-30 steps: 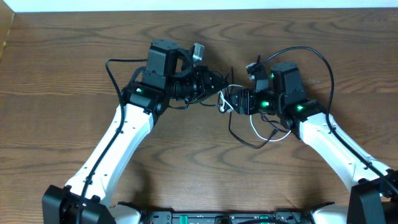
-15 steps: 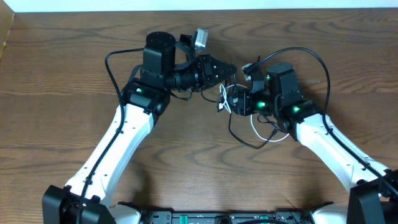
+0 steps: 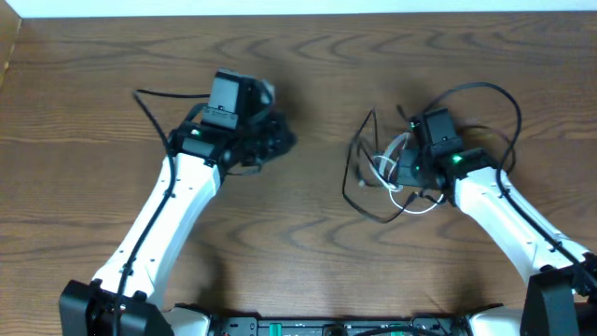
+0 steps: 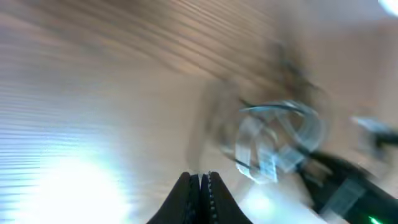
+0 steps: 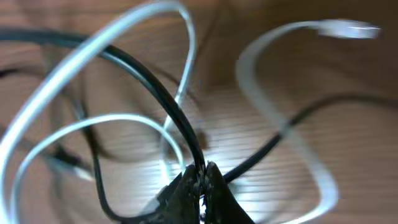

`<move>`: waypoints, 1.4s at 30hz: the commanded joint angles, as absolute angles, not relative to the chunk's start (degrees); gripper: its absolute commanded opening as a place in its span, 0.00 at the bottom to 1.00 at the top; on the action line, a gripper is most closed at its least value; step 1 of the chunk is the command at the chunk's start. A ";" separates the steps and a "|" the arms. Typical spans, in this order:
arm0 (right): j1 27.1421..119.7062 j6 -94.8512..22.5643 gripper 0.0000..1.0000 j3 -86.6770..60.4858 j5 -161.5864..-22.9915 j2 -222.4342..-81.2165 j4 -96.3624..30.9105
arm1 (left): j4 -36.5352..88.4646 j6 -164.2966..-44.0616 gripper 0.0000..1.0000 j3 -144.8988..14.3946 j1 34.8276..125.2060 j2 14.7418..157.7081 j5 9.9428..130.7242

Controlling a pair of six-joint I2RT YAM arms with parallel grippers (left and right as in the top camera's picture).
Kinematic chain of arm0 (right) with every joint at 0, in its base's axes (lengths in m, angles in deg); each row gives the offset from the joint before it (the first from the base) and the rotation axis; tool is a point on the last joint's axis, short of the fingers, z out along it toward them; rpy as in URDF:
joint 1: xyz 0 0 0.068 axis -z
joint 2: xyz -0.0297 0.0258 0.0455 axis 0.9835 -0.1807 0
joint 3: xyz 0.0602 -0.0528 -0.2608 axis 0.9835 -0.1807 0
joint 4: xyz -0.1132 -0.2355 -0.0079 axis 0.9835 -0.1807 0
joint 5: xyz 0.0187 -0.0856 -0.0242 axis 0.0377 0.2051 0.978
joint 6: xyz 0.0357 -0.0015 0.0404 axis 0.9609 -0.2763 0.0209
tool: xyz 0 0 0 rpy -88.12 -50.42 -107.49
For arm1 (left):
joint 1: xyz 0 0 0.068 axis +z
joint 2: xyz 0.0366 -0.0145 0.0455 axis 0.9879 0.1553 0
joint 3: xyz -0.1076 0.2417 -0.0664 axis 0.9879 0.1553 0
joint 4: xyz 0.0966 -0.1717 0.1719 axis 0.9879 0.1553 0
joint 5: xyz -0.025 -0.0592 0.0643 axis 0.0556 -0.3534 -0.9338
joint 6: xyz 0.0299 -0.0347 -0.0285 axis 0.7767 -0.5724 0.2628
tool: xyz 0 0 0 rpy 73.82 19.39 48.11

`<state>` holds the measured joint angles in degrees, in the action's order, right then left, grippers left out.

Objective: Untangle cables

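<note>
item: wooden surface [image 3: 93, 93], brown, grain running left to right.

item: cables [image 3: 373, 177], a loose tangle on the right half of the surface, at the tip of the right arm. thin black loops reach left and towards the near edge; white loops sit in the middle and on the near right of the tangle.

item: left claw [image 4: 200, 180], fingers pressed together with nothing between them. overhead it [image 3: 280, 140] is blurred, on the left half of the surface, well apart from the tangle. its wrist view is blurred too, and shows the tangle [image 4: 280, 137] as a pale knot of loops further off to the right.

item: right claw [image 5: 200, 180], tips pinched narrow on a black cable [image 5: 155, 81] that arcs in from the upper left and runs down into the grip. overhead the claw [image 3: 396, 171] is within the tangle.

item: white cable [image 5: 87, 53], several curved loops crossing around the black cable, close to the right claw.

item: white plug [image 5: 345, 28], at the end of a white strand, upper right of the right wrist view, blurred.
</note>
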<state>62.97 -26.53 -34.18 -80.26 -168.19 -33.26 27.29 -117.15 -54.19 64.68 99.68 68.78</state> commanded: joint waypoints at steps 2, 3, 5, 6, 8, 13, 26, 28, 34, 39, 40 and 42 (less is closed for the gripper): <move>65.70 -26.74 0.01 -33.59 -71.99 -168.38 -34.05 | 27.92 -113.85 0.07 -54.72 69.97 98.37 51.19; 66.03 -26.74 0.01 -33.56 -72.91 -168.38 -33.92 | 27.94 -113.89 0.08 -54.72 70.78 98.37 51.23; 66.09 -29.96 0.01 -33.56 -81.85 -168.38 -31.93 | 28.64 -115.56 0.07 -54.72 71.68 98.37 52.76; 66.05 -34.59 0.01 -33.56 -89.81 -168.38 -30.07 | 28.84 -115.53 0.08 -54.72 71.68 98.37 55.06; 65.98 -41.91 0.01 -33.56 -107.67 -168.38 -26.64 | 29.10 -115.51 0.08 -54.65 70.98 98.48 61.04; 65.17 -42.61 0.01 -33.56 -127.86 -168.38 -21.09 | 29.82 -115.51 0.29 -53.80 66.72 98.61 70.07; 63.86 -34.79 0.23 -33.56 -98.03 -168.38 -29.83 | 25.41 -115.01 0.50 -53.78 54.80 106.43 60.89; 64.54 -34.81 0.31 -33.56 -96.08 -168.38 -30.44 | 21.56 -114.88 0.50 -53.78 53.45 109.49 60.87; 66.92 -34.81 0.36 -33.56 -96.43 -168.38 -30.73 | 11.64 -114.88 0.50 -53.78 49.87 115.81 60.87; 67.27 -34.85 0.38 -33.56 -97.96 -168.38 -30.99 | 7.92 -114.90 0.50 -53.78 47.83 119.44 60.83; 67.25 -34.83 0.39 -33.56 -98.66 -168.38 -30.90 | 7.81 -114.90 0.50 -53.78 47.70 120.03 60.78; 67.23 -34.85 0.39 -33.56 -100.63 -168.38 -30.79 | 7.92 -114.90 0.46 -53.78 47.66 120.77 60.56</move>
<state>67.14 -35.40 -34.09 -98.03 -168.34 -30.79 7.99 -115.64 -54.04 47.77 119.20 61.66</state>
